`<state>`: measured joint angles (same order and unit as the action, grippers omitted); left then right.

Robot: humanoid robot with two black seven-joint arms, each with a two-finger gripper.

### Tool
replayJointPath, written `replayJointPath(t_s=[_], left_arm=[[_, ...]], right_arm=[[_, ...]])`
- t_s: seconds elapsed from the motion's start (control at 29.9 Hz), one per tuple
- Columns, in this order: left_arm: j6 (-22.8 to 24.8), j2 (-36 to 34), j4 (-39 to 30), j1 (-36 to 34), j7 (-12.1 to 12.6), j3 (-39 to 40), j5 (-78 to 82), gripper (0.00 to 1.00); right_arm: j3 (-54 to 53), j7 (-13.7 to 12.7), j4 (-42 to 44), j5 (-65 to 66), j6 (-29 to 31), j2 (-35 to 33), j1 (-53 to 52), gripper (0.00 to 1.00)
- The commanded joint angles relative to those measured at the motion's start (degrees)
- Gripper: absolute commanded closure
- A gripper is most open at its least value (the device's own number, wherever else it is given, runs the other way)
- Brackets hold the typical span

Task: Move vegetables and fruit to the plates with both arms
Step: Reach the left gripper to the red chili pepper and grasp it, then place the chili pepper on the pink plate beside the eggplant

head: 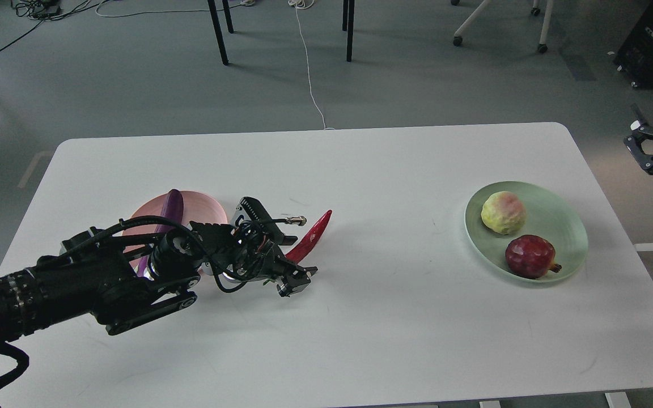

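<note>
The red chili pepper [314, 237] lies on the white table, its stem end hidden under my left gripper [294, 279]. That gripper sits low over the chili's near end; its dark fingers cannot be told apart. The purple eggplant [173, 205] lies on the pink plate [204, 207], mostly hidden behind my left arm. The yellow-green fruit [503, 212] and the dark red fruit [529, 256] sit on the green plate [567, 218] at the right. My right gripper [652, 150] is off the table's right edge, only partly in view.
The white table [394, 328] has rounded corners; its right edge is close to the green plate. Chair and table legs and a white cable [309, 68] are on the floor beyond the far edge.
</note>
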<state>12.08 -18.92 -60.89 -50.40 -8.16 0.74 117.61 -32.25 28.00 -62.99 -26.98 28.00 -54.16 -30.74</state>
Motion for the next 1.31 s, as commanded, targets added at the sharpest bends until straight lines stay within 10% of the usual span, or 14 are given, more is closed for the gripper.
replayJointPath(t_s=[0.0, 0.2, 0.4, 1.04, 1.27], left_arm=[[0.05, -0.06, 0.51, -0.05, 0.07, 0.14, 0.16, 0.46], [0.05, -0.24, 0.51, -0.05, -0.19, 0.4, -0.19, 0.78], [0.14, -0.85, -0.45, -0.4, -0.1, 2.77, -0.63, 0.86], [0.66, -23.09, -8.98, -0.84, -2.92, 4.62, -5.73, 0.78], [0.58, -23.0, -8.45, 0.83, -2.83, 4.71, -5.55, 0.52]], right_arm=[[-0.01, 0.0, 0.07, 0.0, 0.0, 0.02, 0.06, 0.01], [-0.01, 0.0, 0.24, 0.0, 0.0, 0.11, 0.06, 0.01], [-0.01, 0.0, 0.33, 0.0, 0.0, 0.02, 0.06, 0.01], [-0.27, 0.0, 0.5, 0.09, 0.0, 0.64, -0.02, 0.01], [-0.27, 0.0, 0.5, 0.09, 0.0, 0.46, -0.03, 0.01]])
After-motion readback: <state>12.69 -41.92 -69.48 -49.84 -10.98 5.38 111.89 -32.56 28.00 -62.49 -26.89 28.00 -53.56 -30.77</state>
